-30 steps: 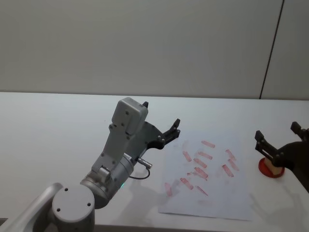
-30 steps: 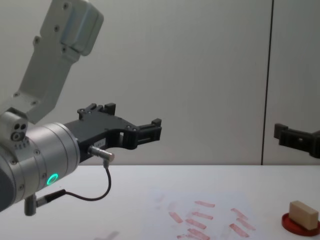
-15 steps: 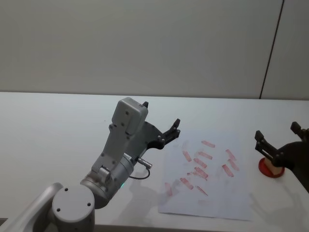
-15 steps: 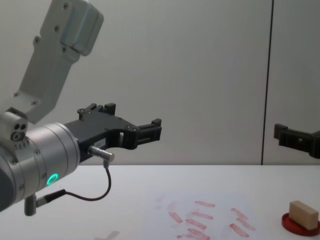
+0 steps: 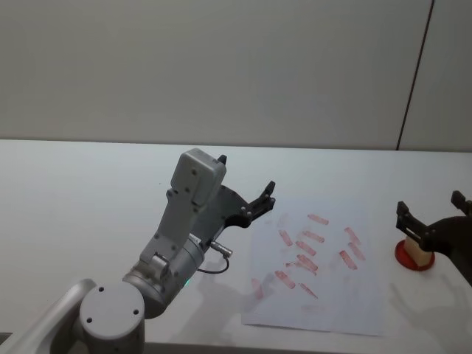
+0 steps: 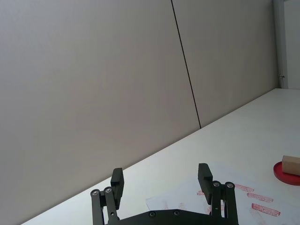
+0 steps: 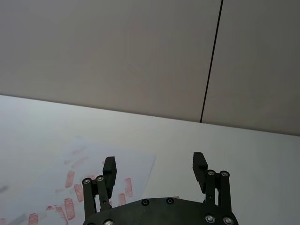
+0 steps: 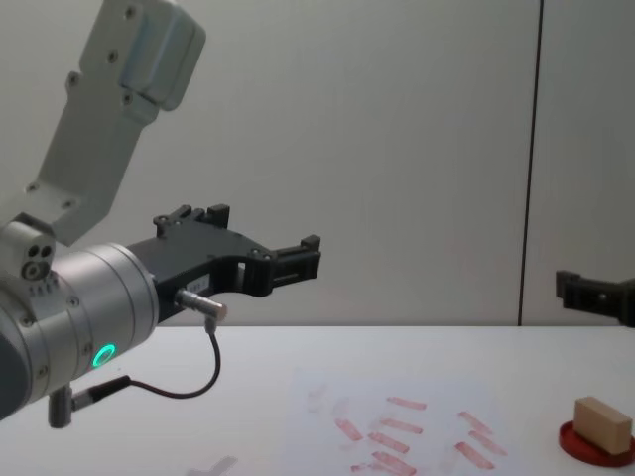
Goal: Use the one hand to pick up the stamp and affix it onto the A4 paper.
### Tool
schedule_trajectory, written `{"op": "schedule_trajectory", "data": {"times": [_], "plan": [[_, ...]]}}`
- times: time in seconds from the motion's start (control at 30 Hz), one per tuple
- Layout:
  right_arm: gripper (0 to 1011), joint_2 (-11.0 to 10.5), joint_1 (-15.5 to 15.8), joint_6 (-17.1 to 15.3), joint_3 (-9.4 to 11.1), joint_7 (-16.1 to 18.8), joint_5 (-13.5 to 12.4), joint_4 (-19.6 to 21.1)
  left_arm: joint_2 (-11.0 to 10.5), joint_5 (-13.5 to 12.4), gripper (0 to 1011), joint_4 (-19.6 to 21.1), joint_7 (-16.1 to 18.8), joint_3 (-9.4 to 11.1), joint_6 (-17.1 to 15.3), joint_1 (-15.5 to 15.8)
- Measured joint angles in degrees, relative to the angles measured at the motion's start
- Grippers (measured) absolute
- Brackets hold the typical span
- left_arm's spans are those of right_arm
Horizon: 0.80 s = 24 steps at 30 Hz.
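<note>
Fingers [image 7: 109, 167] of the right gripper [image 5: 431, 208] are spread and empty above the one stamp [image 5: 419, 253], a tan wooden block. It lies on a round red ink pad [image 8: 593, 449], just right of the single paper [image 5: 324, 299] with roughly a dozen pink prints. The chest view shows the block's side. The left gripper [image 5: 245, 175] hangs open above the worktop [image 5: 88, 192].

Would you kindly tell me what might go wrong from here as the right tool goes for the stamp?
The open right tool hangs above the stamp, which sits on the red ink pad; an off-centre pinch might tip it or drag the pad.
Nothing pins the A4 paper, the left tool raised beside it, so it might shift or lift when stamped.
Prints already crowd the sheet; a new one may overlap.
</note>
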State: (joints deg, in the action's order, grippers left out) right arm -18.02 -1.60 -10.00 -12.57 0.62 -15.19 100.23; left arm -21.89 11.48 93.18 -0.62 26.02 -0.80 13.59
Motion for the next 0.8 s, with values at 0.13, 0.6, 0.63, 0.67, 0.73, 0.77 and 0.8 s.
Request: {"op": "schedule_trajectory", "data": {"times": [0.13,0.6,0.63,0.67,0.73,0.77,0.8], "plan": [[1001,0.56,-1.34,-3.6,0.22,-0.91,0.33,-0.8,0.0,0.0,1002,0.0,0.0,0.0,0.0,0.0],[1001,2.11,-4.9,-11.95,0.67,-1.98,0.9,-3.77,0.0,0.0,1002,0.0,0.0,0.0,0.0,0.0],[1001,2.2,-5.07,-12.24,0.69,-2.02,0.78,-3.95,0.0,0.0,1002,0.0,0.0,0.0,0.0,0.0],[1001,2.3,-5.23,-12.59,0.73,-2.05,0.62,-4.16,0.0,0.0,1002,0.0,0.0,0.0,0.0,0.0],[1001,2.59,-5.77,-13.39,0.87,-2.18,0.22,-4.84,0.0,0.0,1002,0.0,0.0,0.0,0.0,0.0],[1001,2.73,-6.03,-13.91,0.93,-2.24,-0.05,-5.23,0.0,0.0,1002,0.0,0.0,0.0,0.0,0.0],[1001,2.85,-6.23,-14.14,0.97,-2.28,-0.16,-5.55,0.0,0.0,1002,0.0,0.0,0.0,0.0,0.0]]}}
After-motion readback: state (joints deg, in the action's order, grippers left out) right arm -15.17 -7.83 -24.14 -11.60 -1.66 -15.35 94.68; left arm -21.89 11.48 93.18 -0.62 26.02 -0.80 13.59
